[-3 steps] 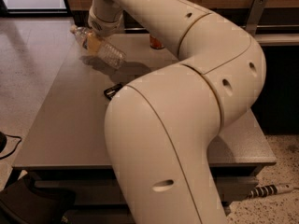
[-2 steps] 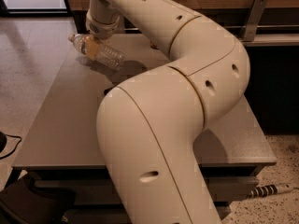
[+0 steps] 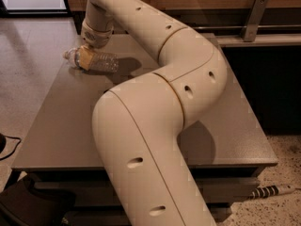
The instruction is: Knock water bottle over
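The water bottle is clear and ribbed. It lies on its side at the far left of the grey table, with its cap end pointing left toward the table's edge. My gripper is down at the bottle, over its neck end, with a tan part against the plastic. My cream arm curves from the front across the middle of the view and hides much of the table.
The table's left edge runs close to the bottle, with speckled floor beyond it. A wooden wall with a metal bracket stands behind. A cable lies on the floor at the lower right.
The arm's elbow has swung to the left and lower. The gripper and the lying bottle have shifted slightly toward the table's left edge. The orange-red can at the back is now hidden.
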